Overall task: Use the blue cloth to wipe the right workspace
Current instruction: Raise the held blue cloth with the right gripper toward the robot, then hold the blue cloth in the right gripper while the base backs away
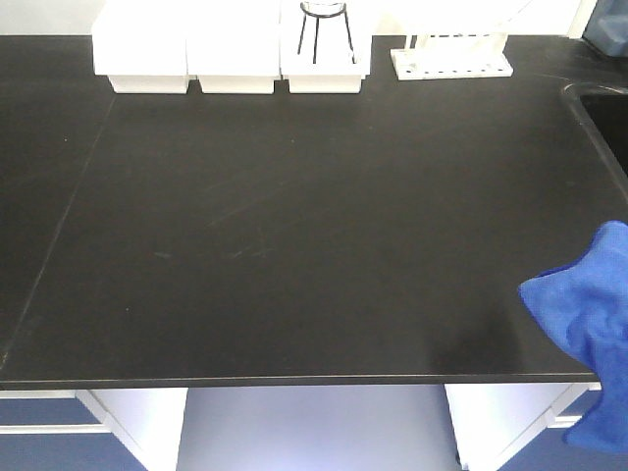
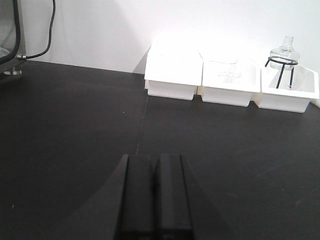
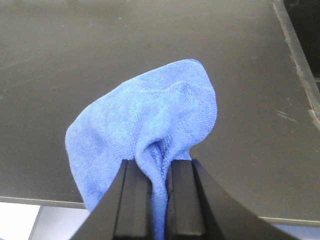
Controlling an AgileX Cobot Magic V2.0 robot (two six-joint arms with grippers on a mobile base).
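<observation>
blue cloth (image 3: 150,120), clamped in closed right claw (image 3: 157,167) over worktop (image 1: 294,245) edge; carry step, next likely lowering to wipe.

The exterior front view sits above the near edge, tilted down across the black tabletop (image 1: 294,245) toward the white boxes (image 1: 235,49) at the frame's top. The left wrist view, low behind the left pincer (image 2: 154,162), faces those same boxes. The right wrist view looks down closely over the right pincer (image 3: 159,167), and it shares the blue cloth (image 1: 589,314) with the front view's lower right.
</observation>
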